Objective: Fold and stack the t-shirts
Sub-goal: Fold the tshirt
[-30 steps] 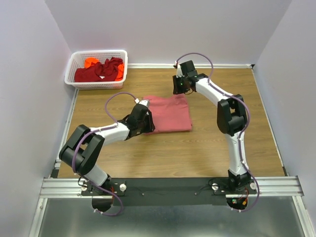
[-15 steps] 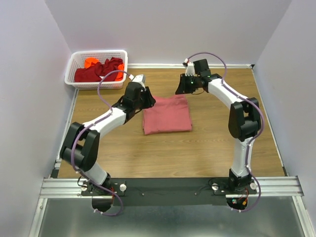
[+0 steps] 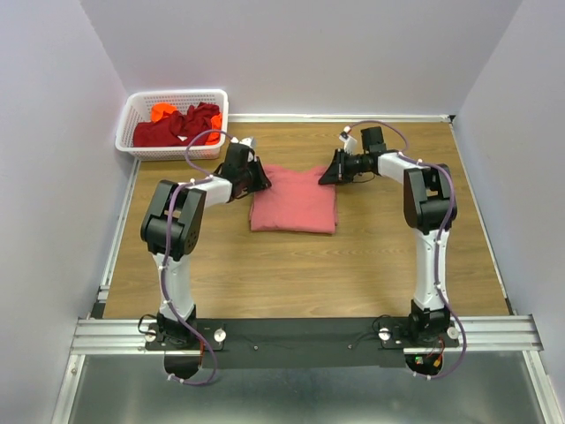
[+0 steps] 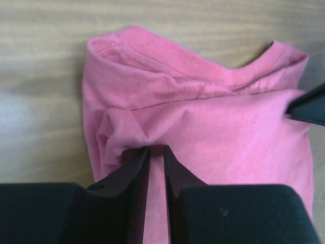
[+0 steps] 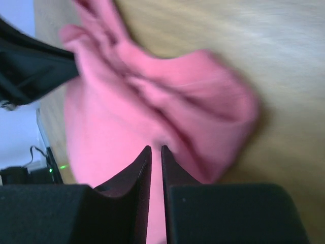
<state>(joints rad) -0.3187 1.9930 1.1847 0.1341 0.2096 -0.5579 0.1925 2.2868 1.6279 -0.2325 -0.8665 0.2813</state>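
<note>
Now gripping the salmon-pink t-shirt (image 3: 293,201) at the far-left corner only. Clamped on the far-left corner with the left end effector (image 3: 262,179): fingers (image 4: 136,168) almost together, a bunched fold of pink cloth nipped between the tips. Moving at the far-right corner with the right end effector (image 3: 328,174), fingers slightly apart and not gripping, the pink cloth smeared and blurred in the right wrist view. Folded into a compact, roughly rectangular pad and lying flat near the middle of the table (image 3: 371,265), with collar and stitched hem puckered along the far side where pinched. Reached from opposite sides by two arms stretched low over the wood, elbows well out to left and right.

Off by the far-left corner of the table, well apart from the pink cloth: a white lattice basket (image 3: 131,124), heaped with a crumpled dark red t-shirt (image 3: 177,129), plus a bright orange t-shirt (image 3: 162,111) poking out at the back and again at the right edge. Hard to say how many garments in that heap.
</note>
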